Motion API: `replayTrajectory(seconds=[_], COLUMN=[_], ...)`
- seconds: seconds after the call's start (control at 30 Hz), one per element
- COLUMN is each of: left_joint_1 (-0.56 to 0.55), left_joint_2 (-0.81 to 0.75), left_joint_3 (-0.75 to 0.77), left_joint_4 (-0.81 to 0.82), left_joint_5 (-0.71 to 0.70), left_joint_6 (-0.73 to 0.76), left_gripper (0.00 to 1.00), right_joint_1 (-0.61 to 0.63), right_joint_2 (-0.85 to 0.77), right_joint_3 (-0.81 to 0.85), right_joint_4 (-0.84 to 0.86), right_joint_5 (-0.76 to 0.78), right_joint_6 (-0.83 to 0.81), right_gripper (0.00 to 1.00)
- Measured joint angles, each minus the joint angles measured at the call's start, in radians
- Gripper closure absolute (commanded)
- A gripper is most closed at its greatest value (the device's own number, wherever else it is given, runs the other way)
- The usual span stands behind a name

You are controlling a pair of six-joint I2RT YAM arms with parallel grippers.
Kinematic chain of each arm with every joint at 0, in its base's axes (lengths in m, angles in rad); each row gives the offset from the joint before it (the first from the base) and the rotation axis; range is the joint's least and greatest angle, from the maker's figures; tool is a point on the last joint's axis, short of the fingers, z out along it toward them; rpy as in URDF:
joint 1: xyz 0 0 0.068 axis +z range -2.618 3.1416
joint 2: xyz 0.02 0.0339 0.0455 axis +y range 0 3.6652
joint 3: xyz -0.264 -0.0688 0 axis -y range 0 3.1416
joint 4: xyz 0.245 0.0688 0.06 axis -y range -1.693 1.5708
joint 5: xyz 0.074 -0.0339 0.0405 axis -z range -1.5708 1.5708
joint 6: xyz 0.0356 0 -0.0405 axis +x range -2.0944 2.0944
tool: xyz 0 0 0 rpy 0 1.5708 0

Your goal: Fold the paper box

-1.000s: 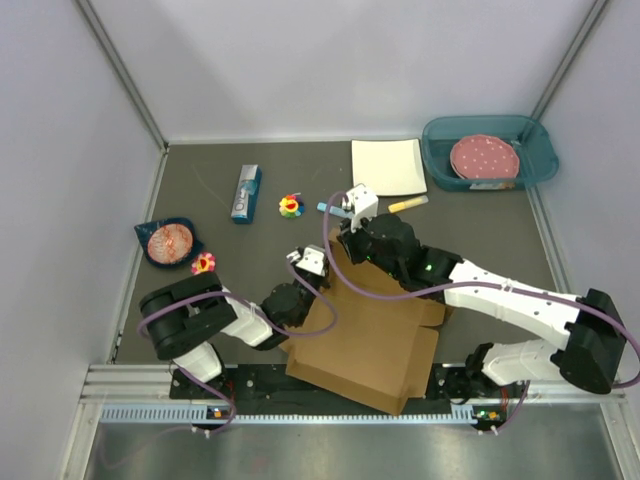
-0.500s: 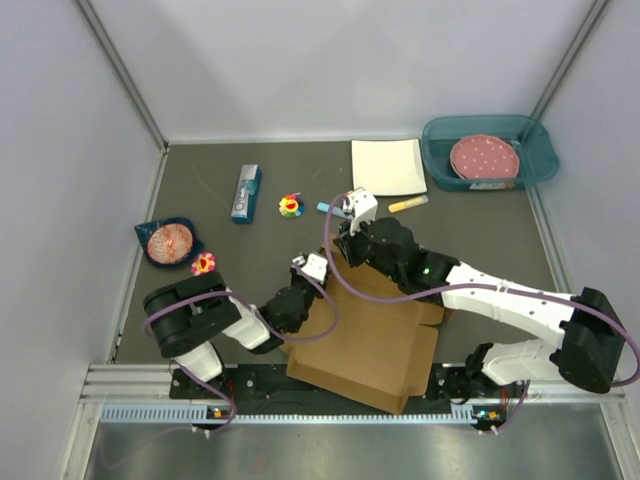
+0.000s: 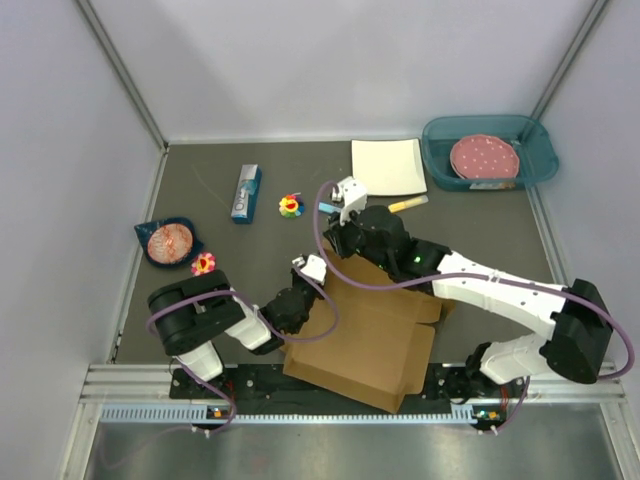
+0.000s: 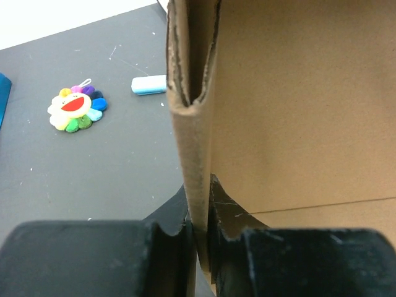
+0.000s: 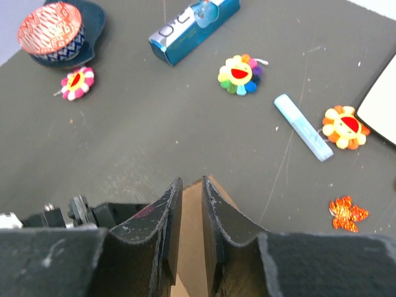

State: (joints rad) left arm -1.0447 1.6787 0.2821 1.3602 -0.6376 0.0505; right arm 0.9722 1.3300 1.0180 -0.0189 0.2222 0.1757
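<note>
Cardboard paper box (image 3: 365,340) is held at one spot: left pincer (image 4: 199,198) squeezes its folded wall, right pincer (image 5: 192,189) is slightly open at its far flap.

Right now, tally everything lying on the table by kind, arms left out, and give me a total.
Paper box: 1
Flower toys: 3
Plates: 2
Patterned bowl: 1
Dark blue dish under it: 1
Teal bin: 1
Blue-and-white carton: 1
Blue stick: 1
Yellow stick: 1
Orange star-shaped scrap: 1
Total: 13
</note>
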Motion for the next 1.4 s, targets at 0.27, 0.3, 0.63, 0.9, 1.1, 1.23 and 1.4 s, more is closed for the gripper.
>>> replayTrajectory(seconds=[0.27,0.3,0.63,0.9,1.1,1.23,1.4], left_joint_1=[0.002,0.002,0.002,0.002,0.002,0.002,0.002], left_joint_2=[0.000,-0.001,-0.087,-0.139,-0.128,-0.114,-0.114], left_joint_3=[0.000,0.000,0.000,0.002,0.002,-0.002,-0.008], left_joint_4=[-0.026,-0.030,-0.045,-0.043,-0.045,-0.047,-0.047], left_joint_5=[-0.010,-0.008,-0.008,-0.033,-0.042,-0.053,-0.060], left_joint_6=[0.008,0.006,0.005,0.013,0.012,0.002,0.001], left_gripper=[0.48,0.46,0.41,0.41,0.41,0.41,0.41], right_joint_1=[0.000,0.000,0.000,-0.008,-0.013,-0.013,-0.013], right_joint_2=[0.089,0.098,0.113,0.128,0.121,0.115,0.107], right_joint_3=[0.043,0.043,0.003,-0.010,-0.016,0.002,0.031], right_joint_4=[0.012,0.023,0.104,0.147,0.151,0.106,0.042], right_joint_5=[-0.026,-0.031,-0.048,-0.051,-0.057,-0.059,-0.058], right_joint_6=[0.005,0.006,0.037,0.043,0.047,0.042,0.028], right_gripper=[0.83,0.83,0.84,0.83,0.81,0.81,0.81])
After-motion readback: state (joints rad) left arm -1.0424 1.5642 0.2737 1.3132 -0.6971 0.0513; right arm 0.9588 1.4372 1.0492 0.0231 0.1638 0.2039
